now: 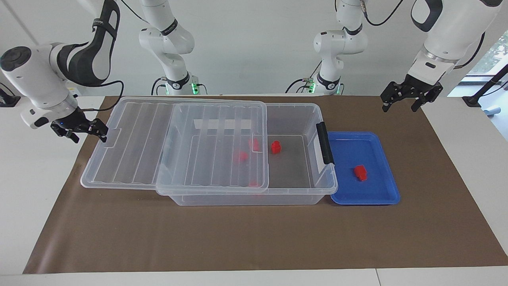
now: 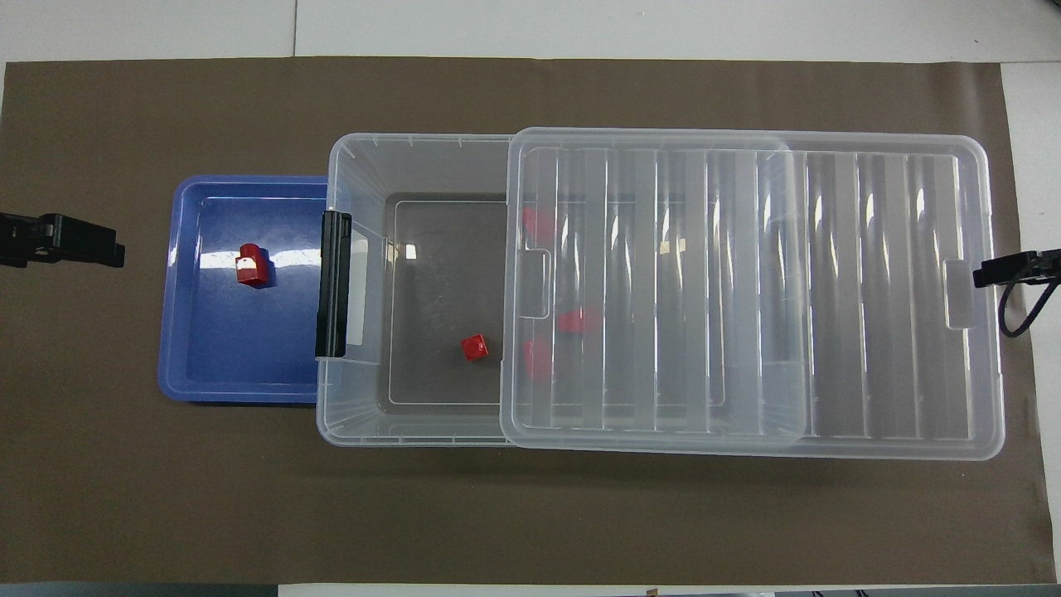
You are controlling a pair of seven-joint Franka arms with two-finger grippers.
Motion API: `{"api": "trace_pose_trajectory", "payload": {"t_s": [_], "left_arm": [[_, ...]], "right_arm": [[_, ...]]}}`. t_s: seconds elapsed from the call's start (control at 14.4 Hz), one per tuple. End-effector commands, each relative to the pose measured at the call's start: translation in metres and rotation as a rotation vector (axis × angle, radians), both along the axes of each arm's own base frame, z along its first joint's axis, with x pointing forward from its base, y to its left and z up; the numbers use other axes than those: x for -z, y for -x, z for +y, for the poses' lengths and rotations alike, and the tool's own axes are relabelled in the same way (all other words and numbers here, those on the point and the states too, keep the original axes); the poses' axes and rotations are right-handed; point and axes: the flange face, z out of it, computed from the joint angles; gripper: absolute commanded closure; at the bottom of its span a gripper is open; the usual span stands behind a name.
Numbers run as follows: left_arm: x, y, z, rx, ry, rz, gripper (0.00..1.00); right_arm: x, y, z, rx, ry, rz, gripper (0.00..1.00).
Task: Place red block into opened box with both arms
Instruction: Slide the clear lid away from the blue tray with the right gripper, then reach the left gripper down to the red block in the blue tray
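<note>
One red block (image 1: pixel 360 172) (image 2: pixel 251 265) lies in the blue tray (image 1: pixel 381 198) (image 2: pixel 178 332). The clear box (image 1: pixel 323 186) (image 2: pixel 356 157) stands beside the tray and is partly uncovered. Its ribbed lid (image 1: pixel 131 143) (image 2: pixel 879 290) sits shifted toward the right arm's end of the table and overhangs the box there. Another red block (image 1: pixel 276 147) (image 2: pixel 474 347) shows on the uncovered floor, and more lie blurred under the lid. My right gripper (image 1: pixel 93 133) (image 2: pixel 986 274) is open by the tab at the lid's overhanging end. My left gripper (image 1: pixel 401 104) (image 2: pixel 108 253) hangs open over the brown mat, near the tray.
A black latch (image 1: pixel 324 143) (image 2: pixel 334 284) sits on the box end next to the tray. A brown mat (image 1: pixel 238 238) covers the table, with bare stretches on the side of the box and tray away from the robots.
</note>
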Motion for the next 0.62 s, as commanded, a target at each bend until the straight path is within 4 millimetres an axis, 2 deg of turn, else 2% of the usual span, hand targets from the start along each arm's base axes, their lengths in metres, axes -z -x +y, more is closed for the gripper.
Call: {"api": "trace_pose_trajectory", "payload": {"t_s": [0.0,0.14,0.28,0.55], "left_arm": [[0.037,0.002,0.003,-0.007,0.012,-0.014,0.0],[0.077,0.002,0.003,-0.01,0.011,-0.031,0.0],[0.109,-0.002,0.003,-0.021,0.011,-0.033,0.0],[0.171,-0.023,-0.002,-0.107,0.018,-0.068,0.0]], "right_arm": [[-0.003,0.006,-0.01,-0.016,0.005,-0.013,0.0],[-0.003,0.007,-0.012,-0.01,0.005,-0.013,0.0],[-0.004,0.005,-0.007,-0.013,0.001,-0.007,0.0],[-0.027,-0.013,0.008,-0.016,0.001,-0.006,0.0]]}}
